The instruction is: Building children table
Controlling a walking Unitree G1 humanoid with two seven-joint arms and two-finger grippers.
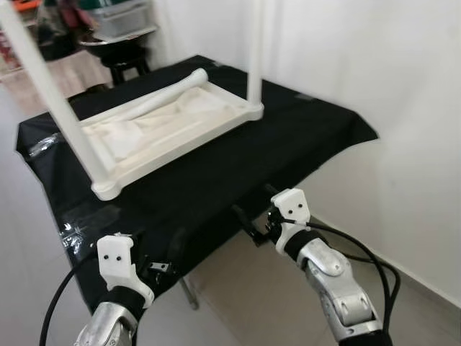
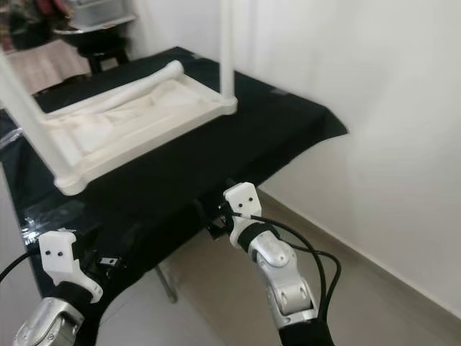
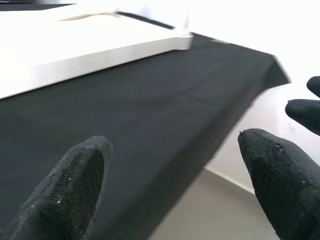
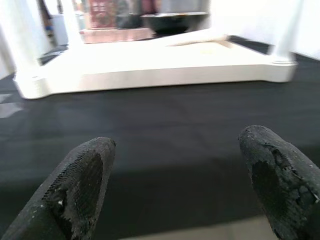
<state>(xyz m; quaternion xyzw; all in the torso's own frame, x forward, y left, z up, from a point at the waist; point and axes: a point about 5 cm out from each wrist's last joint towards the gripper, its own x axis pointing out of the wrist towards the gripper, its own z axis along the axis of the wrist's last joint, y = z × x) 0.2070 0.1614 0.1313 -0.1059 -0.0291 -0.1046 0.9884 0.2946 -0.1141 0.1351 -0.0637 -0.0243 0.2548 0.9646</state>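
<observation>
A white children's table [image 1: 180,148] lies upside down on a black-covered table [image 1: 288,137]. Three white legs stand up from it, two at its left corners [image 1: 50,86] and one at its near right corner [image 1: 254,50]. A fourth loose leg [image 1: 162,92] lies along its far rim. My left gripper [image 1: 160,259] hovers open at the black table's front edge, low on the left. My right gripper [image 1: 256,213] is open too, just off the same edge further right. Both point at the white table [image 4: 150,70] with nothing between their fingers [image 3: 75,175].
A white wall [image 1: 374,65] runs close along the right side. Beige floor [image 1: 259,288] lies below the table's front edge, with a thin metal table leg [image 1: 191,292]. A dark stool with a container [image 1: 119,43] stands behind the table.
</observation>
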